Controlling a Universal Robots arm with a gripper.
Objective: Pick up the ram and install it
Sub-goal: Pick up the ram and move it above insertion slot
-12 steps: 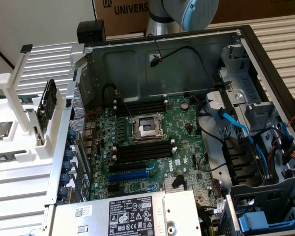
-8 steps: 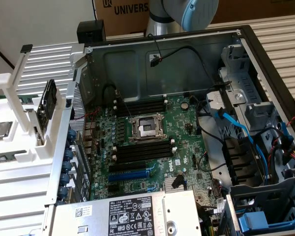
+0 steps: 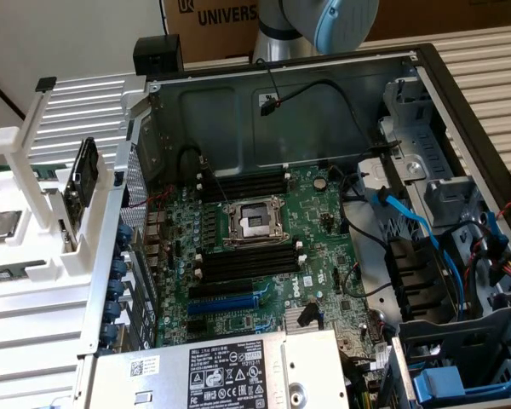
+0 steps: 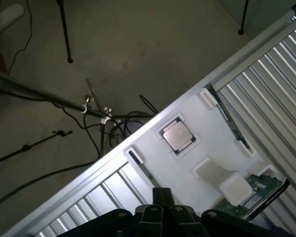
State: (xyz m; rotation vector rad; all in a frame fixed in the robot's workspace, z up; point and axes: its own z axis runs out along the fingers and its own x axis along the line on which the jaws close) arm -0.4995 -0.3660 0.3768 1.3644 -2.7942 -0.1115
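**Ram seated in its holder; jaws closed and empty**

Ram (image 4: 228, 118), a long, thin, dark green circuit-board stick, stands on edge in a groove of the white moulded plastic fixture (image 4: 207, 129). It lies along one side of the fixture. A second stick of the same look (image 4: 140, 167) stands on edge along the opposite side, and which of the two the task means cannot be told. Between them a square silver processor chip (image 4: 177, 136) lies flat in a recess. A green circuit board with a black rim (image 4: 259, 195) is held upright in a raised block of the fixture.

The fixture rests at the edge of the ribbed metal table (image 4: 276, 84), with grey floor (image 4: 113, 49) beyond. The black gripper (image 4: 162, 193) is above the fixture, nearest the second stick and clear of both sticks. Its jaws are drawn together with nothing between them.

In the exterior view the fixture is at the table's left. The open grey computer case (image 3: 426, 77) is just beside it, and its green motherboard (image 3: 324, 247) carries long black memory slots (image 3: 247, 260).
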